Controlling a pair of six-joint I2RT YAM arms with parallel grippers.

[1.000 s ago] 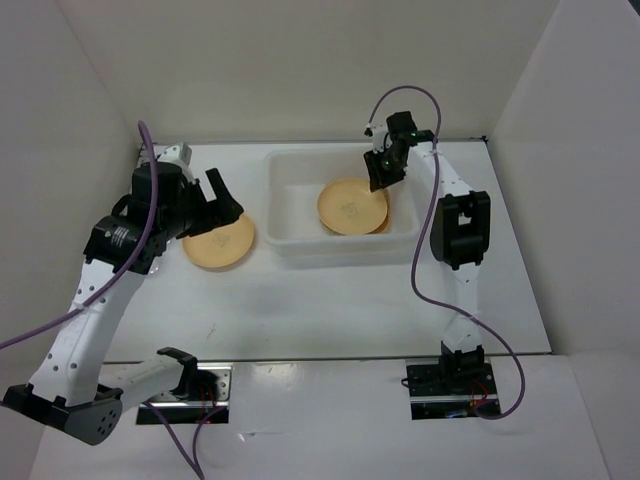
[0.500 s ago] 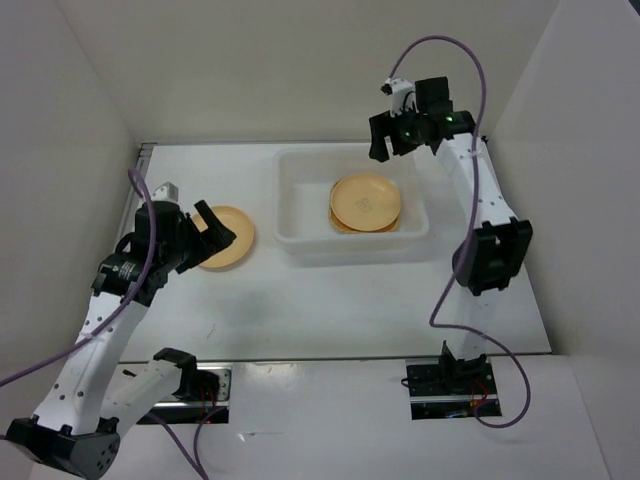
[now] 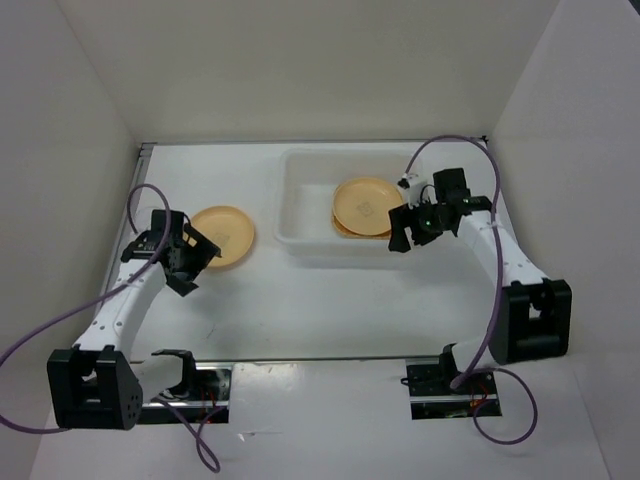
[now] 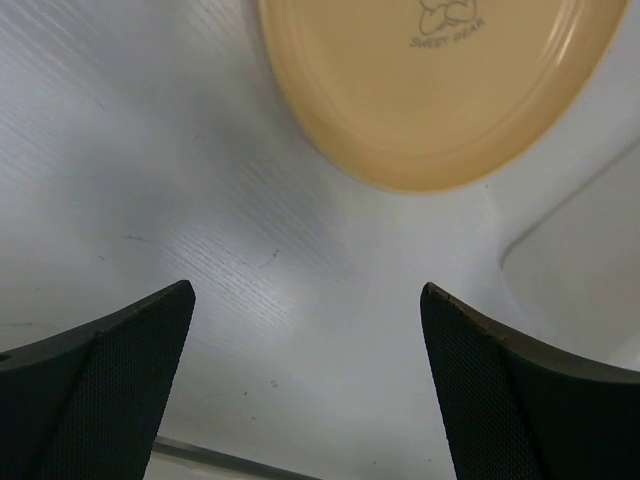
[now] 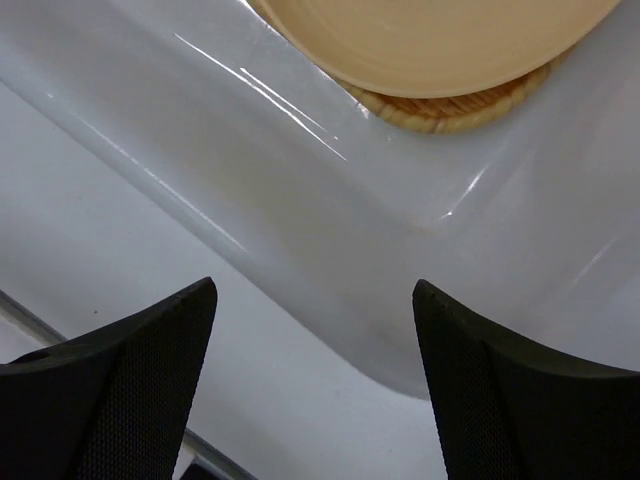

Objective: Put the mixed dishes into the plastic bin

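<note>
The round plate [image 4: 440,90] toward the desk's [image 4: 250,260] left edge reads "SWEET PEAR". Left end effector [image 4: 305,290] and right end effector [image 5: 314,287] both gape wide, empty, the right above the plastic bin's [image 5: 330,250] near rim.

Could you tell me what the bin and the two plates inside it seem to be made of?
Bin: likely plastic; translucent white, glossy streak highlights. Top plate: smooth satin tan, plastic or ceramic, unclear. Lower plate: woven-textured edge, maybe wicker or moulded plastic.

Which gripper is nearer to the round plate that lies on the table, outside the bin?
Left. The left gripper hangs right beside the round plate; the right gripper is far off, beyond the plastic bin.
</note>
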